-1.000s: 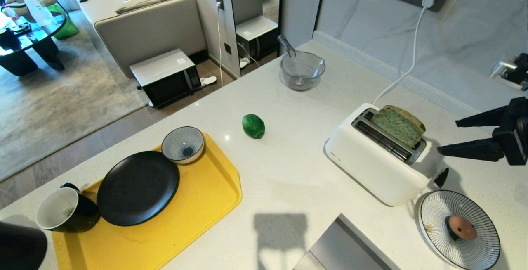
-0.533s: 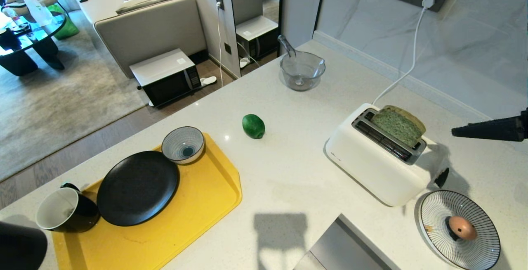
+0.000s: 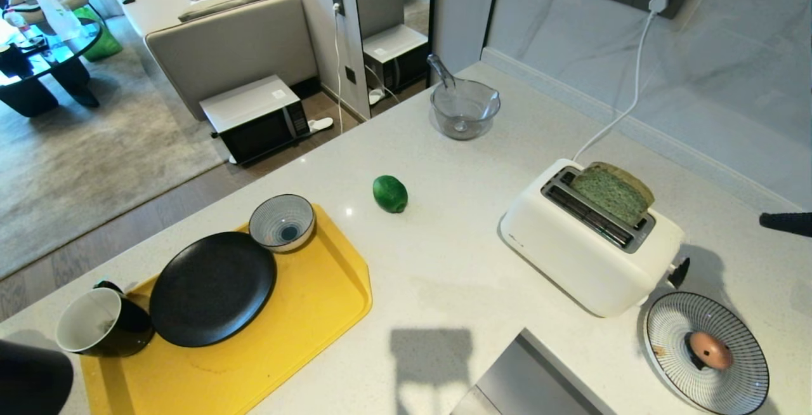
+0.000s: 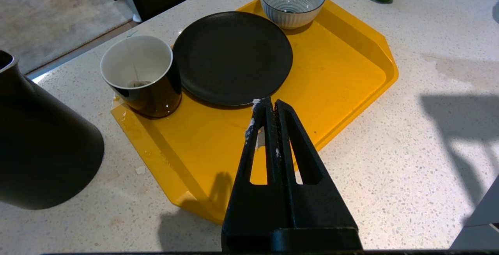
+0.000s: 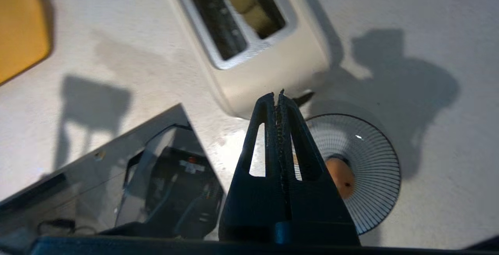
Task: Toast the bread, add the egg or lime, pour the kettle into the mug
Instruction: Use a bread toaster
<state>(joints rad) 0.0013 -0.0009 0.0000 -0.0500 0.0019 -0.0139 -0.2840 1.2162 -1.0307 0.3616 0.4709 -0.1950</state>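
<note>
Right end effector (image 5: 277, 96) withdrawn rightward, now closed; bread (image 3: 614, 191) unmoved in toaster (image 3: 587, 253)

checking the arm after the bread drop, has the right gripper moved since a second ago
Yes. In the head view the right gripper has pulled back from the toaster toward the right edge and sunk, only its tip showing, jaws now shut and empty.
</note>
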